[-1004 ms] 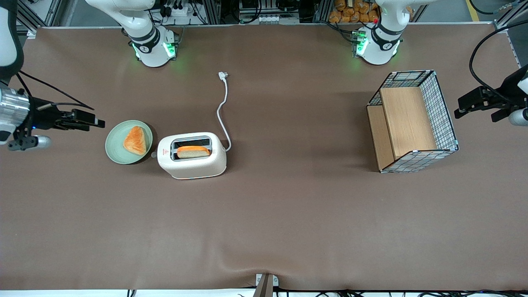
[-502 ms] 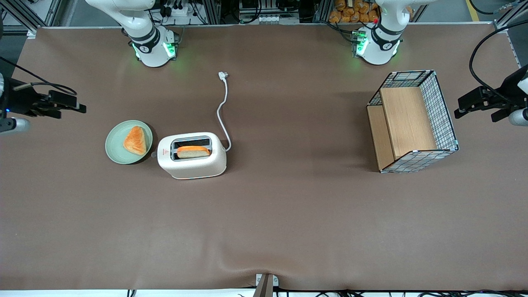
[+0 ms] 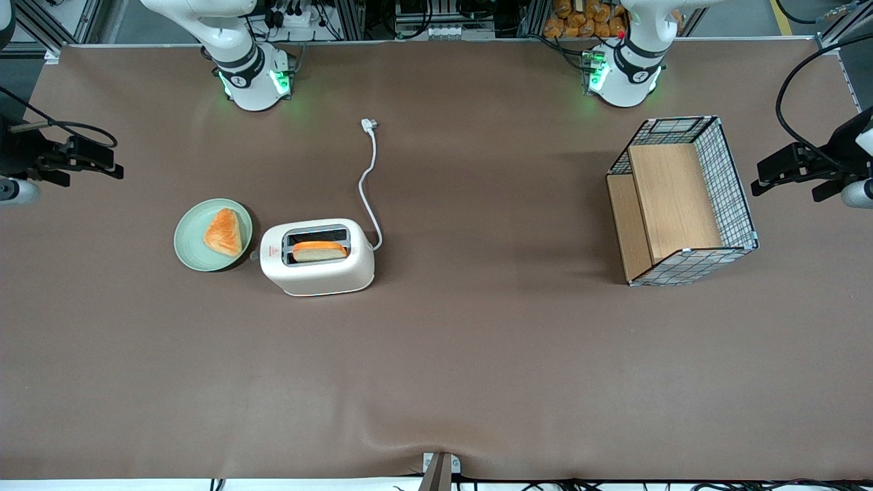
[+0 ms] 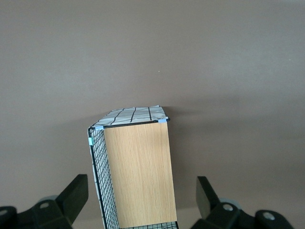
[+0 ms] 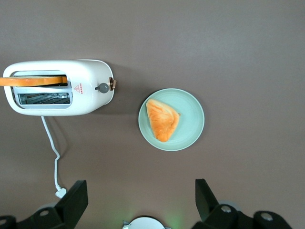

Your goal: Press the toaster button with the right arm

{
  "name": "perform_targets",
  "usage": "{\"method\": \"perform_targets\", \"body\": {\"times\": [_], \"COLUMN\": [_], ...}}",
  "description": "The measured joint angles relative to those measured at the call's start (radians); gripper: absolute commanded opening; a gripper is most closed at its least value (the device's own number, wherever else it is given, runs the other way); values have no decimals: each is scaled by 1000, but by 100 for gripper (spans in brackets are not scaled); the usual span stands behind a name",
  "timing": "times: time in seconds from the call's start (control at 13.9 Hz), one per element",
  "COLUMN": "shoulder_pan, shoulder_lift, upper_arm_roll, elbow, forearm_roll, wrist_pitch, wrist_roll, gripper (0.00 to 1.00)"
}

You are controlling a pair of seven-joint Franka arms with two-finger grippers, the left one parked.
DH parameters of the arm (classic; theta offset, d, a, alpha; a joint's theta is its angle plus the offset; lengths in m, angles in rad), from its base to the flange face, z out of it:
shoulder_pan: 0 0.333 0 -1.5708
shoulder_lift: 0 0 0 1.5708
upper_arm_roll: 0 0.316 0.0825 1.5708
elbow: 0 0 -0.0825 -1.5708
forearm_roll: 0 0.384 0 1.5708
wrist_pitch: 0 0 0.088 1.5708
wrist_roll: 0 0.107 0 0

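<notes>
Brown matting covers the whole table (image 3: 477,354), and the cream-white toaster (image 3: 318,257) sits on it toward the working arm's end, with a slice of bread (image 3: 319,251) standing in the slot nearer the front camera while the other slot shows only its wire guides. Just beside the toaster's narrow end lies a pale green plate (image 3: 194,240) carrying a golden triangular pastry (image 3: 224,232); plate and toaster are close but apart. The white cord (image 3: 369,191) curls from the toaster's other end away from the front camera and ends in a loose plug (image 3: 369,124). Well toward the parked arm's end stands a wire-mesh basket (image 3: 740,198) with wooden panels inside. On the end face beside the red triangle label (image 5: 79,88) the button (image 5: 102,87) shows as a small grey round nub, with a tan lever knob (image 5: 113,84) sticking out just by it; from the front both are barely a speck. The right arm (image 3: 13,150) is mostly cut off at the frame's edge, its gripper (image 3: 102,160) hovering above bare matting, well apart from plate and toaster, with nothing between it and them. Its fingers (image 5: 74,200) stand spread wide and hold nothing, only their tips showing in the wrist camera.
</notes>
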Motion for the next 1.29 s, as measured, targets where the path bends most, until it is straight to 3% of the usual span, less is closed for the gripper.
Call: {"method": "perform_targets", "body": {"times": [1.29], "shoulder_pan": [1], "shoulder_lift": [-12], "upper_arm_roll": [1], "elbow": [98], "forearm_roll": [-26], "wrist_pitch": [-57], "wrist_roll": [1], "gripper": [100]}}
